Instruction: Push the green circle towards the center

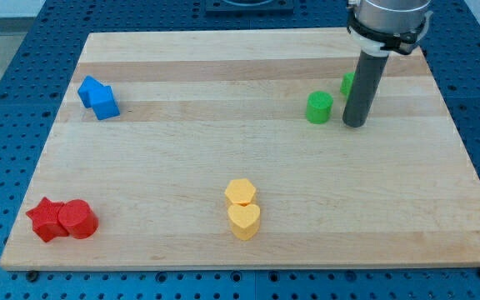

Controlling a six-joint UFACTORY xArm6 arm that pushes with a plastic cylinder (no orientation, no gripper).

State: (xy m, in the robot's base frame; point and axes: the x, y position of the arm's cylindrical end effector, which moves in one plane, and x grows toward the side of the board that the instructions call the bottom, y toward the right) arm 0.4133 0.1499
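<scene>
The green circle (319, 107) is a short green cylinder standing on the wooden board (182, 150) at the view's upper right. My tip (355, 124) rests on the board just to the right of it, a small gap apart. A second green block (348, 83) shows partly behind the rod, its shape hidden.
Two blue blocks (98, 97) touch each other at the upper left. A red star (47, 219) and a red circle (78, 220) sit together at the lower left. A yellow hexagon (240, 192) and a yellow heart (243, 221) sit together at the bottom middle.
</scene>
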